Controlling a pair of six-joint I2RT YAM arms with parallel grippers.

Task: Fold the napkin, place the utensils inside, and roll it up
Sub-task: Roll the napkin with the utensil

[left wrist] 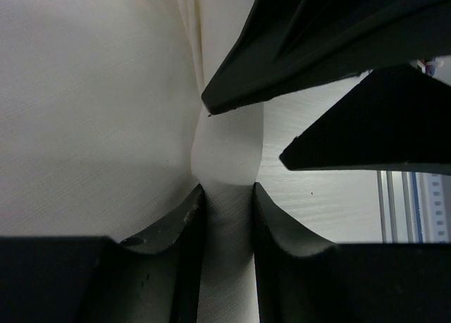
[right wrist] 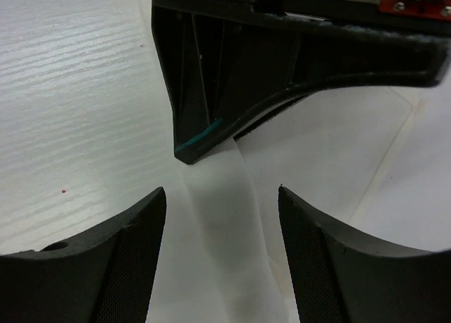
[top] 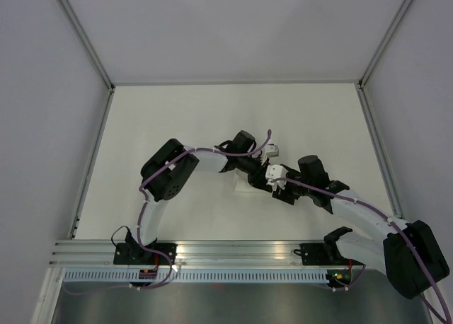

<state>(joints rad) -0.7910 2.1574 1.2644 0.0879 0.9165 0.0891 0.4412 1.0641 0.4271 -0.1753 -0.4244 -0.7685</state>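
Top view: the left arm (top: 170,172) and right arm (top: 354,207) meet mid-bench (top: 212,112) over a small white patch of napkin (top: 243,188) at their 7 o'clock. I judge the folding done and the rolling in hand, though the knife shows nowhere and may be wrapped inside. Left wrist view: the left fingers (left wrist: 165,266) are clamped on a narrow band of napkin (left wrist: 225,161) running toward 12 o'clock. Right wrist view: the right fingers (right wrist: 106,259) stand wide apart astride that band (right wrist: 218,217), gripping nothing.
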